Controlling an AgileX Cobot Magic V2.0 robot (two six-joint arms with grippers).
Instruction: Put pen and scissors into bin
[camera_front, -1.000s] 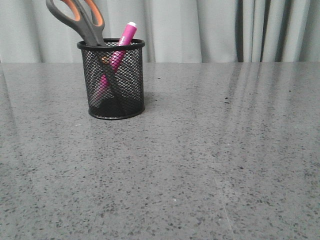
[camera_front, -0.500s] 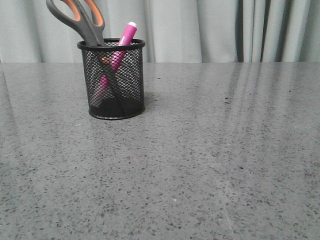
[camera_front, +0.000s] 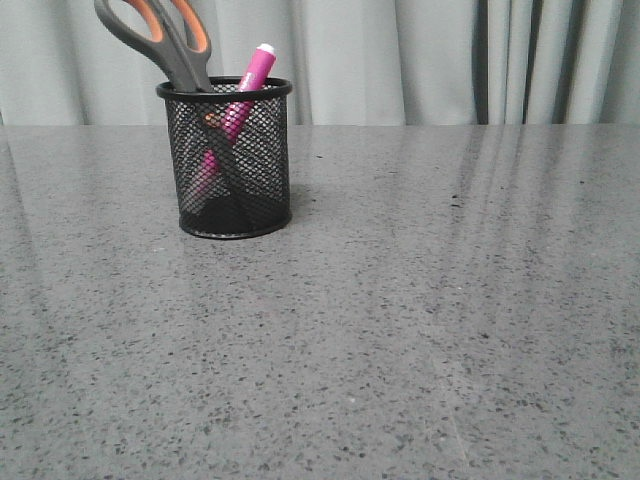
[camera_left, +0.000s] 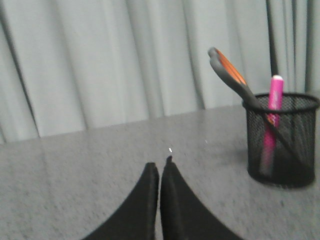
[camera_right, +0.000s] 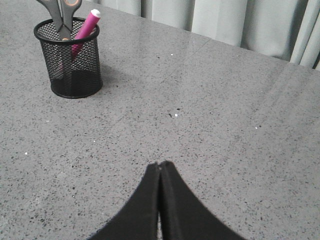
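Left wrist view: left hand (camera_left: 160, 167) seen with fingers pressed together, nothing held, above table (camera_left: 75, 165). Right hand (camera_right: 160, 167) likewise closed and empty, well apart from bin (camera_front: 224, 160). Bin stood upright on table; scissors (camera_front: 165, 40) and pen (camera_front: 245, 85) leaned inside, handles and white tip raised above rim.
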